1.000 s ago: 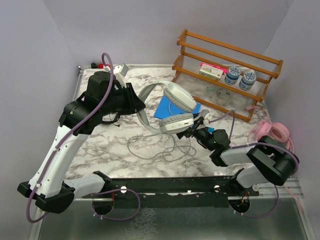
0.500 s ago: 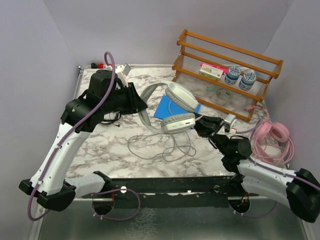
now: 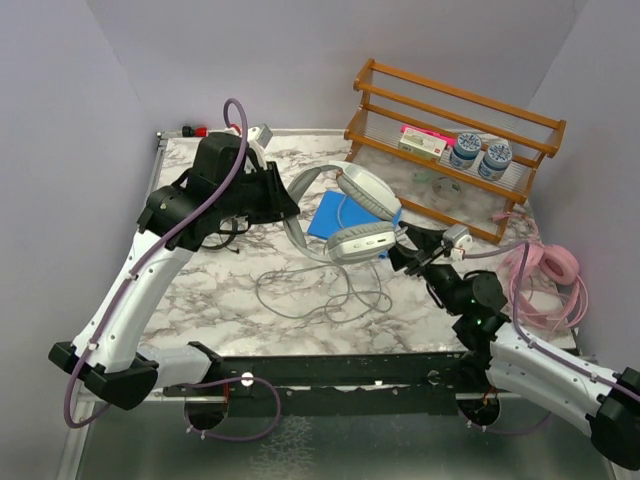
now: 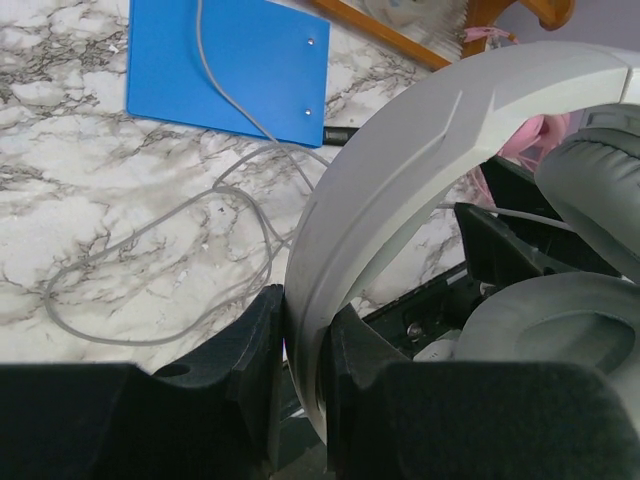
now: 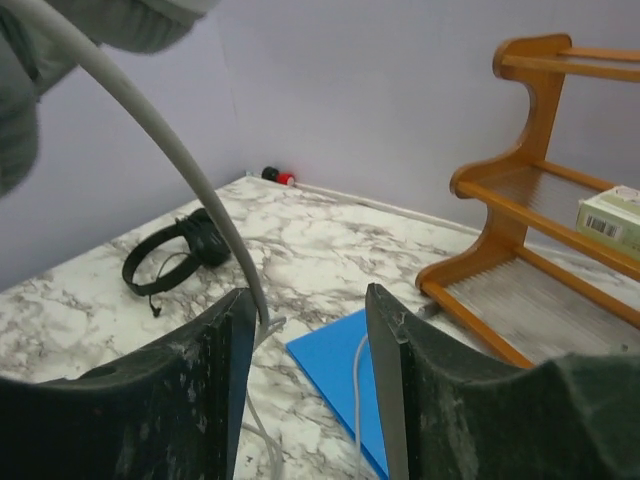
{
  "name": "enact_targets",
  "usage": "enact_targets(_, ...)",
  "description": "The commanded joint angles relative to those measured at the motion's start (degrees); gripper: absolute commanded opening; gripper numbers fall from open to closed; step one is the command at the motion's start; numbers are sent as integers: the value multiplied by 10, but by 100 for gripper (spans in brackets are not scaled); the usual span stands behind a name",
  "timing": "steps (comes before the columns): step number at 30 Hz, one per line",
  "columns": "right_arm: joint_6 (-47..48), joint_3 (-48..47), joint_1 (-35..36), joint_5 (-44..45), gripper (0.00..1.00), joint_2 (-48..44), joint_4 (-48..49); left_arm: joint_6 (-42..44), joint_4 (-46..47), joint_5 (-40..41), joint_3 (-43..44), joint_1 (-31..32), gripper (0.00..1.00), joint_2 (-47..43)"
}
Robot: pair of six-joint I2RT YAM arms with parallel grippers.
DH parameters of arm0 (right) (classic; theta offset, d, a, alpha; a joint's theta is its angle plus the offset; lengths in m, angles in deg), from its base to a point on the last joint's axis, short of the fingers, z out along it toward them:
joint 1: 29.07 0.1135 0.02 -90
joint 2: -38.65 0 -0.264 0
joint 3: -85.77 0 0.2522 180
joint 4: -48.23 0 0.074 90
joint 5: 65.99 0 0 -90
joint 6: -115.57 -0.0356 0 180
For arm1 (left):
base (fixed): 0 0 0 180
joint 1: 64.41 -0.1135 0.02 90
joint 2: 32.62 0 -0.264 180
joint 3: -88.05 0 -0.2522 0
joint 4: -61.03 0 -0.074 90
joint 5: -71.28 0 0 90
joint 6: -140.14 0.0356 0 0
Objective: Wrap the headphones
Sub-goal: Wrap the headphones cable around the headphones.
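Grey-white headphones (image 3: 362,240) clamped in left jaws

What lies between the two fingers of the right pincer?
The grey cable of the grey-white headphones runs between them, not clamped; the right wrist view shows it.

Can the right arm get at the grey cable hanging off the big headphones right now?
Probably yes: the right gripper stands open around the grey cable hanging from the headphones in the left gripper; nothing blocks it.
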Motion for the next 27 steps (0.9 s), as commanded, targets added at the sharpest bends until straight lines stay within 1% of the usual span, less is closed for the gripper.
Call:
enact_targets(1, -15, -9, 2, 38, 55, 39, -6, -2, 29, -36, 47, -1, 0, -9)
enact_targets(3, -13, -10, 2, 32, 59, 71, 30, -3, 28, -44, 49, -1, 0, -12)
enact_targets(4, -8, -9, 2, 20, 63, 90, 57, -3, 28, -47, 48, -1, 0, -14)
enact_targets(5, 3, -6, 2, -6, 69, 108, 89, -5, 28, -49, 47, -1, 0, -17)
enact_targets(6, 24, -3, 2, -59, 73, 130, 130, -6, 28, -52, 46, -1, 0, -19)
enact_targets(7, 36, 1, 2, -95, 75, 153, 172, -7, 28, -55, 46, -1, 0, -21)
enact_targets(8, 36, 2, 2, -110, 76, 175, 212, -8, 28, -57, 45, -1, 0, -22)
enact_targets(10, 25, -5, 2, -104, 77, 220, 272, -11, 29, -63, 44, -1, 0, -24)
enact_targets(15, 39, -36, 2, -109, 77, 320, 364, -23, 37, -81, 45, -2, 0, -35)
enact_targets(18, 39, -41, 2, -96, 77, 382, 435, -28, 38, -86, 57, -2, 0, -38)
enact_targets(21, 32, -42, 2, -101, 76, 425, 495, -35, 38, -96, 74, -1, 0, -38)
enact_targets(23, 26, -47, 2, -112, 74, 445, 512, -39, 38, -100, 85, -2, 0, -39)
enact_targets(27, 9, -56, 3, -129, 71, 465, 516, -45, 38, -93, 95, -2, 0, -43)
